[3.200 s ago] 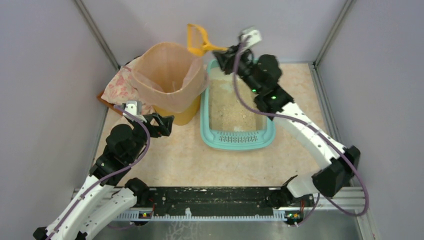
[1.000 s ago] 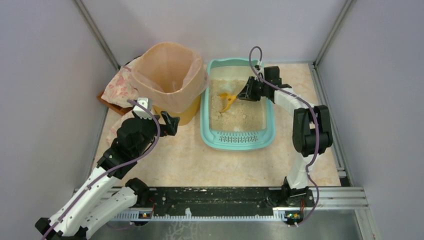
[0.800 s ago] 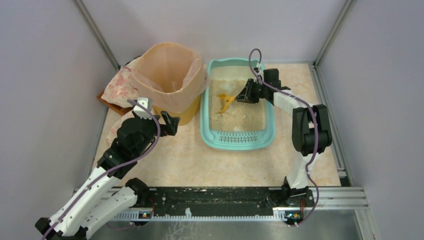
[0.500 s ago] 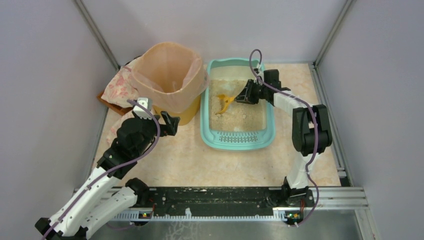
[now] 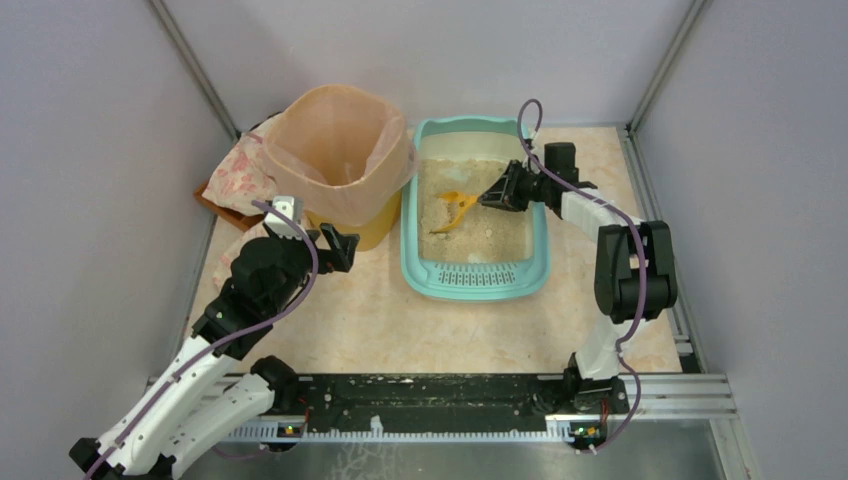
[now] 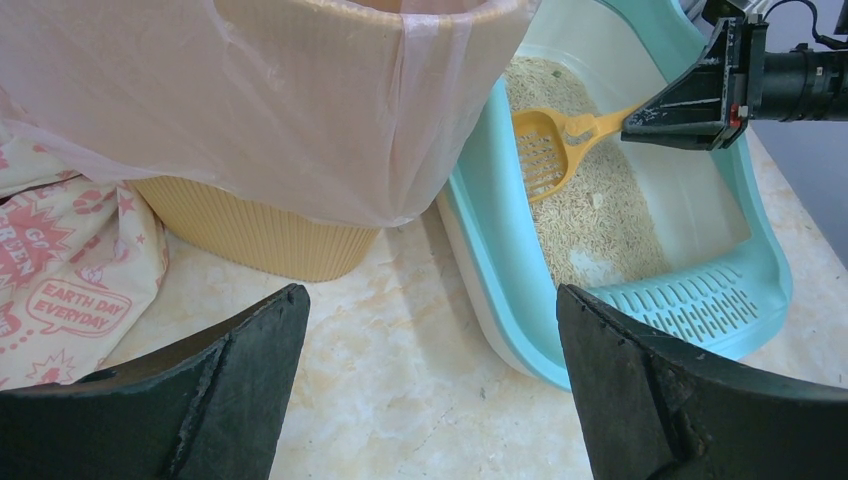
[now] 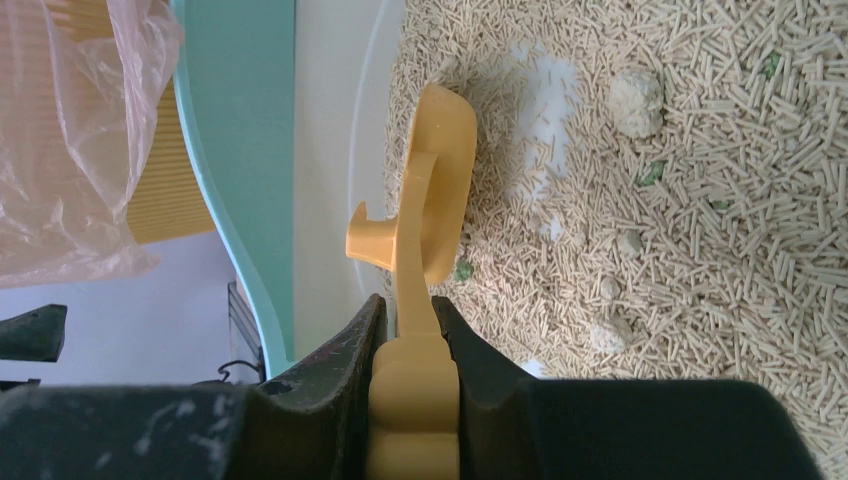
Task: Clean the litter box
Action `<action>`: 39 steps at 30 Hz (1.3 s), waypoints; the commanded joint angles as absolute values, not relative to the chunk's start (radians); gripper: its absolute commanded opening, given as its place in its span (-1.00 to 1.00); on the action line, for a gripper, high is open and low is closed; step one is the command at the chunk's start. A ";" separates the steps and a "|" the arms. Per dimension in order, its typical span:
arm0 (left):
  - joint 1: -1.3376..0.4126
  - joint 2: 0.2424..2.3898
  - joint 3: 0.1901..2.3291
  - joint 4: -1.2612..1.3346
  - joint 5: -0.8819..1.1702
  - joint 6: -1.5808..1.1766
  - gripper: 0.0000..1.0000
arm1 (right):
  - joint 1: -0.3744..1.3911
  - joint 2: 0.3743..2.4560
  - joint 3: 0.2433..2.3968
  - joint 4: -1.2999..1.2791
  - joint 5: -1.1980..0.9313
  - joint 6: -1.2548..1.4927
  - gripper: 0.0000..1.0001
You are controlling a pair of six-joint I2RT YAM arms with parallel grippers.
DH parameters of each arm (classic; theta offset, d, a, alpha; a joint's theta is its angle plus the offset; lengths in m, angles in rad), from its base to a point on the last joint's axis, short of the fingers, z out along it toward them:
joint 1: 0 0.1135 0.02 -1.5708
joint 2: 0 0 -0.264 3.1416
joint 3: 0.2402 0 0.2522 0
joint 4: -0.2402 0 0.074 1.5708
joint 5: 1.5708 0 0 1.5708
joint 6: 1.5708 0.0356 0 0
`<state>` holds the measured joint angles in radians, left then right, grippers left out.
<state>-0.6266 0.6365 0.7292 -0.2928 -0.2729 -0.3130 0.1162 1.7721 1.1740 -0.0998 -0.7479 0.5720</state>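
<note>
The litter box (image 5: 409, 245) sits at the counter's far edge, just beside the lined bin (image 5: 375, 235). The yellow scoop (image 5: 452, 205), above the bin seconds ago, now digs in the litter, its handle pinched in the nearly closed right jaws. Another sifting pass is likely beginning, as clumps (image 7: 635, 98) remain. The left jaws gape empty.

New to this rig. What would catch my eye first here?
The bright yellow scoop, pinched by the right gripper, its head on the beige litter inside the teal litter box at the far side of the table. Beside the box on the left stands a yellow bin with a peach bag liner, the left gripper open in front of it.
</note>
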 commanded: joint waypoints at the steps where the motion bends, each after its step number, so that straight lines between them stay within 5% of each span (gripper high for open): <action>1: -0.627 0.621 0.737 -0.284 -0.261 -0.307 0.97 | 0.097 1.698 1.152 -0.034 -0.792 0.608 -1.00; 17: -0.627 0.630 0.738 -0.280 -0.258 -0.305 0.97 | 0.177 1.678 1.308 -0.326 -0.391 0.333 -1.00; 35: -0.627 0.632 0.737 -0.287 -0.264 -0.306 0.97 | 0.274 1.907 1.237 -0.058 -0.670 0.481 -1.00; 39: -0.626 0.632 0.737 -0.285 -0.260 -0.307 0.97 | 0.220 1.890 1.136 0.222 -0.869 0.690 -1.00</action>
<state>-0.6266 0.6350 0.7292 -0.2928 -0.2684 -0.3126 0.2260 1.8622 1.2362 0.0067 -0.6502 0.5117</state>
